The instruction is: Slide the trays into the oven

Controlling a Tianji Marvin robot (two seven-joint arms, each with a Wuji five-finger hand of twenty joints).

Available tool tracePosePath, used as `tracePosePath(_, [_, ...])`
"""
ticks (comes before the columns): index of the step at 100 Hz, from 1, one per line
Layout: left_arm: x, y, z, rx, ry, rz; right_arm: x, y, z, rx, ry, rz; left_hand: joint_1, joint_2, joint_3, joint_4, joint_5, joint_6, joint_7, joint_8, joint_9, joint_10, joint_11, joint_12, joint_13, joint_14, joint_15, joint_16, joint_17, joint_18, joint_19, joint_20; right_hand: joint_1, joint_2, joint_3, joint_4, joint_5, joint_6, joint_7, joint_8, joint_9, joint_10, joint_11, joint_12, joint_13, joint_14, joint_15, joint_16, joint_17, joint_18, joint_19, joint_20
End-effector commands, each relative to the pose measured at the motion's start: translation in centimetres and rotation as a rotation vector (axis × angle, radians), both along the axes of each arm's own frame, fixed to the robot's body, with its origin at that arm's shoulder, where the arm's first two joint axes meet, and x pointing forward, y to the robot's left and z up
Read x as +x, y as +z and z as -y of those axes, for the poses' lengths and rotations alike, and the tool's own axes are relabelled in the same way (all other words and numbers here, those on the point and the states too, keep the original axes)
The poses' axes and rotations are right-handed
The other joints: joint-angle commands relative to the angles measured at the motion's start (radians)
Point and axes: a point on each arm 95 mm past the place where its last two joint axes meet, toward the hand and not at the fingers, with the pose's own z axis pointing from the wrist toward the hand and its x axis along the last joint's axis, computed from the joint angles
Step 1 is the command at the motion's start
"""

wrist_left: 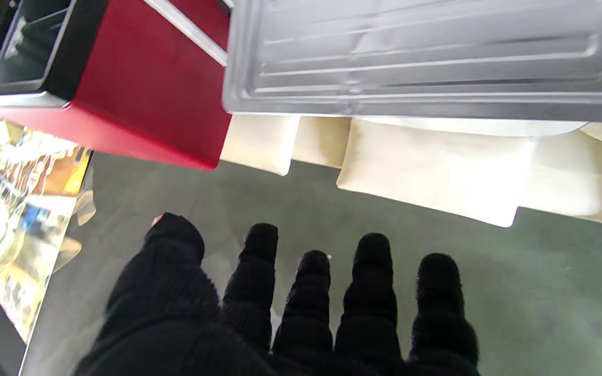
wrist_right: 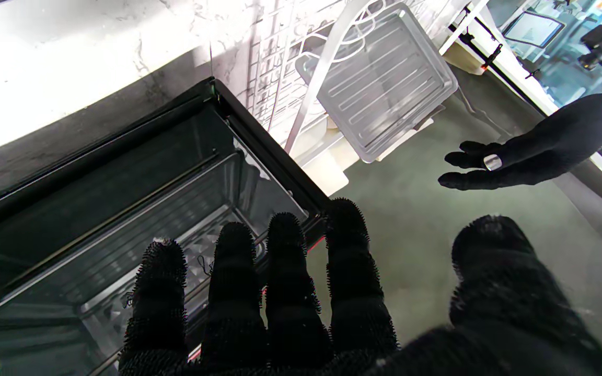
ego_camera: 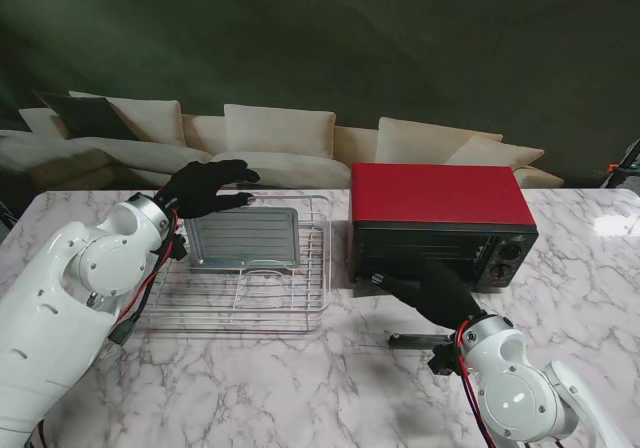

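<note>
A silver baking tray (ego_camera: 245, 238) leans tilted in a wire rack (ego_camera: 300, 303) on the left half of the marble table. My left hand (ego_camera: 205, 188) hovers open at the tray's far left corner, fingers spread and holding nothing. The left wrist view shows the tray (wrist_left: 426, 52) beyond my left hand (wrist_left: 301, 303), apart from it. The red oven (ego_camera: 440, 196) stands to the right of the rack with its door folded down, the handle (ego_camera: 420, 340) near me. My right hand (ego_camera: 435, 288) is open over the door, before the dark oven cavity (wrist_right: 123, 209).
The oven's knobs (ego_camera: 505, 258) are on the right of its front. A cream sofa (ego_camera: 280, 133) runs behind the table's far edge. The right wrist view also takes in the rack (wrist_right: 280, 68), the tray (wrist_right: 384, 78) and my left hand (wrist_right: 531, 156).
</note>
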Motion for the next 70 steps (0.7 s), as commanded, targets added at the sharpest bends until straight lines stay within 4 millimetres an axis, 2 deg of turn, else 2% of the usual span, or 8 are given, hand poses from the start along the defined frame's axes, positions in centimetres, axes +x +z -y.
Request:
tracePosePath(1, [0.8,-0.2,-0.4,0.035,0.01,-0.015,-0.1,-0.4,0.3,0.002,-0.019,-0.01,-0.035,0.034,-0.031,-0.016,-0.067,0.009,-0.029,-0.022,-0.066,-0.007,-0.028,-0.027,-0.041,-0.023,-0.039,-0.031,-0.02,-0.02,-0.049,-0.026,0.021,0.025,-0.025,0.021,0.018,-0.027,-0.014,0.016,0.013,-0.002,-0.019,0.009,0.011,-0.002,-0.03,0.022,-0.014,0.005,-0.015,0.003])
tracePosePath(7, [1.3,-0.5,-0.5,0.053,0.017,-0.036,-0.1,-0.4,0.4,0.0,-0.022,-0.011,-0.05,0.024,-0.032,-0.018,-0.101,0.01,-0.046,-0.034,-0.108,-0.003,-0.047,-0.048,-0.065,-0.027,-0.052,-0.048,-0.025,-0.031,-0.073,-0.034,0.022,0.024,-0.025,0.021,0.019,-0.027,-0.014,0.017,0.014,-0.002,-0.019,0.009,0.012,-0.003,-0.03,0.022,-0.017,0.004,-0.018,0.003])
tracePosePath(13, [1.8,-0.8,-0.6,0.067,0.027,-0.057,-0.2,-0.5,0.5,0.001,-0.026,-0.012,-0.072,0.01,-0.033,-0.018,-0.133,0.017,-0.064,-0.048,-0.171,0.027,-0.081,-0.085,-0.09,-0.026,-0.063,-0.067,-0.028,-0.046,-0.098,-0.039,0.023,0.023,-0.025,0.022,0.019,-0.025,-0.015,0.017,0.013,0.0,-0.02,0.009,0.008,-0.003,-0.032,0.022,-0.017,0.004,-0.02,0.003])
tracePosePath(26, [2.7,-1.5,-1.0,0.103,0.049,-0.103,-0.2,-0.5,0.5,0.0,-0.035,-0.009,-0.183,-0.032,-0.036,-0.025,-0.207,0.04,-0.111,-0.097,-0.276,0.055,-0.106,-0.18,-0.136,-0.022,-0.071,-0.099,-0.03,-0.102,-0.177,-0.059,0.023,0.021,-0.025,0.022,0.021,-0.025,-0.015,0.018,0.011,-0.002,-0.02,0.01,0.004,-0.005,-0.036,0.021,-0.019,0.002,-0.025,0.003])
tracePosePath(38, [3.4,-2.2,-1.3,0.111,0.062,-0.145,-0.1,-0.5,0.6,-0.001,-0.037,-0.017,-0.252,-0.093,-0.036,-0.03,-0.271,0.059,-0.156,-0.143,-0.297,0.062,-0.109,-0.202,-0.147,-0.024,-0.07,-0.106,-0.027,-0.126,-0.213,-0.071,0.023,0.021,-0.025,0.022,0.021,-0.026,-0.016,0.019,0.01,-0.001,-0.021,0.01,0.002,-0.003,-0.037,0.021,-0.022,0.002,-0.032,0.003])
tracePosePath(52, [4.2,-3.2,-1.7,0.118,0.076,-0.179,0.0,-0.5,0.6,0.004,-0.036,-0.02,-0.27,-0.164,-0.037,-0.032,-0.28,0.078,-0.167,-0.176,-0.279,0.068,-0.105,-0.208,-0.114,-0.03,-0.054,-0.103,0.005,-0.141,-0.203,-0.063,0.024,0.021,-0.024,0.022,0.021,-0.025,-0.016,0.02,0.011,-0.004,-0.021,0.01,0.003,-0.003,-0.038,0.021,-0.021,0.002,-0.034,0.004])
tracePosePath(56, [4.4,-3.5,-1.8,0.119,0.085,-0.192,0.1,-0.5,0.6,0.007,-0.038,-0.021,-0.272,-0.178,-0.036,-0.033,-0.285,0.083,-0.168,-0.181,-0.263,0.062,-0.099,-0.205,-0.108,-0.031,-0.051,-0.101,0.008,-0.142,-0.197,-0.06,0.024,0.02,-0.024,0.022,0.021,-0.025,-0.017,0.02,0.01,0.0,-0.021,0.01,0.002,-0.004,-0.038,0.021,-0.021,0.002,-0.034,0.005])
tracePosePath(70, [4.8,-4.7,-2.0,0.12,0.109,-0.222,0.2,-0.6,0.6,0.004,-0.038,-0.026,-0.282,-0.212,-0.027,-0.042,-0.269,0.089,-0.125,-0.182,-0.159,-0.011,-0.012,-0.082,-0.066,-0.066,-0.028,-0.071,0.01,-0.151,-0.146,-0.04,0.024,0.022,-0.024,0.022,0.021,-0.026,-0.017,0.02,0.009,-0.001,-0.021,0.01,0.001,-0.004,-0.039,0.021,-0.021,0.002,-0.037,0.005])
